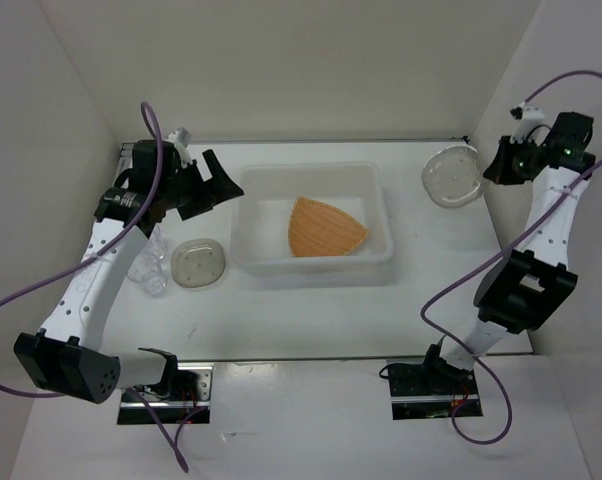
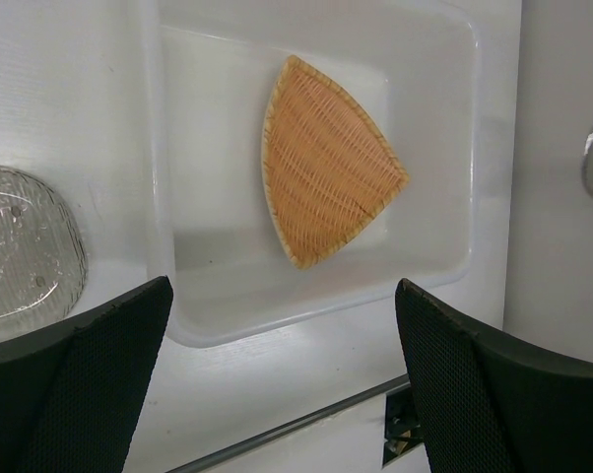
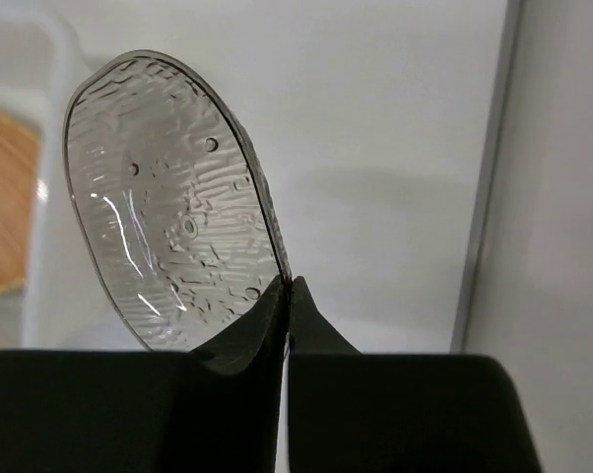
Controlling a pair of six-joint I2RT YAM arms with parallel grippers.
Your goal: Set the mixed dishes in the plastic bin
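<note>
A tan-orange rounded-triangle plate with a woven texture [image 1: 324, 228] is seen lying flat inside the translucent white rectangular plastic bin [image 1: 311, 170], towards its right half, with bare bin floor to its left. The bin is set in the middle of the white surface [image 1: 311, 315].

The left tool [image 1: 226, 185] is held above the bin's left end. In the left wrist view its jaws are spread wide apart with nothing between them [image 2: 285, 291], and the plate [image 2: 326, 163] and the bin wall [image 2: 159, 197] are seen below.

A small round pale-grey translucent dish [image 1: 452, 176] is gripped at its rim by the right tool [image 1: 491, 170], to the right of the bin and apart from it. In the right wrist view the tool is clamped [image 3: 285, 286] on the dish edge [image 3: 168, 207]. The dish is clear of the surface.

A second pale-grey translucent dish [image 1: 199, 263] is left on the surface just beside the bin's near left corner, and is also seen at the left edge of the left wrist view [image 2: 21, 241]. Small clear cups [image 1: 153, 275] are placed to its left, partly hidden by the left arm.
</note>
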